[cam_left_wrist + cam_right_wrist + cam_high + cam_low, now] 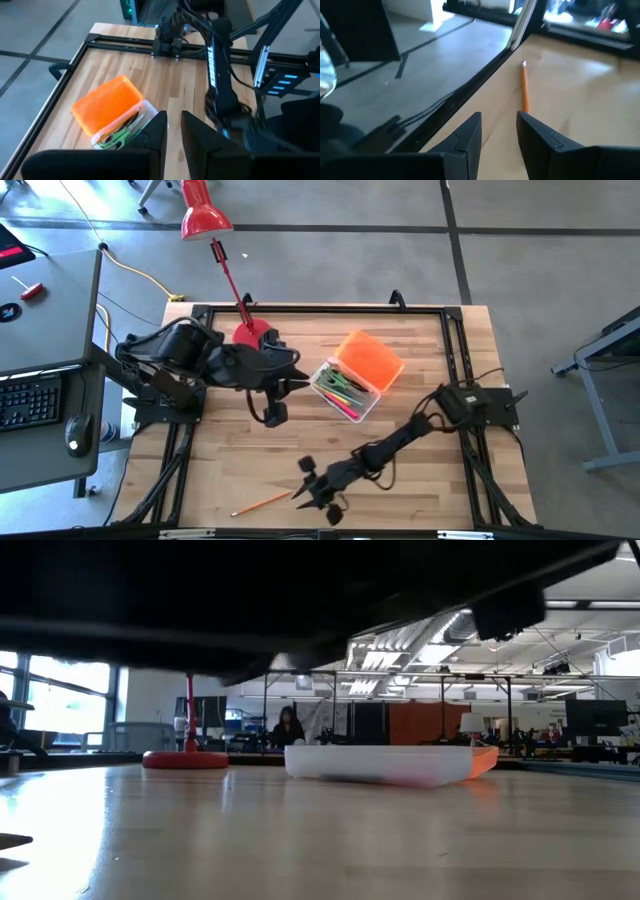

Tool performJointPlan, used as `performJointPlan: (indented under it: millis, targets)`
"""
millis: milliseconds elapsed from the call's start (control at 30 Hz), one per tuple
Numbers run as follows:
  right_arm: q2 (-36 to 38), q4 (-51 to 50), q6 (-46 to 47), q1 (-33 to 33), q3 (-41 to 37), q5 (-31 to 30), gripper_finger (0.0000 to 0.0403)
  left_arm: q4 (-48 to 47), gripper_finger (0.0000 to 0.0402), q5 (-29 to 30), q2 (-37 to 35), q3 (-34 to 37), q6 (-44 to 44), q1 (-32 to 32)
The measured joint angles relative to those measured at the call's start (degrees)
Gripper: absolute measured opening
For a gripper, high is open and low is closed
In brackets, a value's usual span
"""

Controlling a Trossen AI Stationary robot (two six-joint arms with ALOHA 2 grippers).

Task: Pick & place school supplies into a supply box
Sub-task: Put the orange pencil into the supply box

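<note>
the right gripper hovers with fingers apart at 6 o'clock on the table, lined up on the one loose orange pencil lying near the front edge. a shallow approach could roll it off that edge. the left gripper, fingers slightly apart and empty, waits at 9 o'clock of the one supply box, whose orange lid leans at 1 o'clock. several supplies already lie inside; exact count unclear.

Two dark arms, black cables trailing along their links, white lettering down one link, blunt angular black fingers
</note>
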State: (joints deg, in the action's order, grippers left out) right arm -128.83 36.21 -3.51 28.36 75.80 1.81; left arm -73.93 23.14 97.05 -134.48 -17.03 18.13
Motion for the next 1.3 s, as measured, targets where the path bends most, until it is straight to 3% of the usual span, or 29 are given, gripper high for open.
performJointPlan:
  millis: [167,400,1133,1300]
  targets:
    - [-6.34,-6.88,0.01,-1.27,9.84,1.39,0.0103,0.02,0.0084,0.24,-0.03,0.01,-0.84,-0.11]
    - [-11.76,-6.91,-1.42,-2.46,16.66,0.05,0.0103,-0.03,0.0083,-0.02,-0.03,0.01,-1.3,-0.11]
    - [-12.26,-14.32,-1.46,-3.75,17.13,-1.4,0.0103,-1.43,0.0083,-0.1,-0.03,0.01,-1.3,-0.11]
    - [-14.86,-10.24,-1.48,-4.11,17.17,0.35,0.007,-1.43,0.0083,-0.09,-0.03,0.01,-1.3,-0.11]
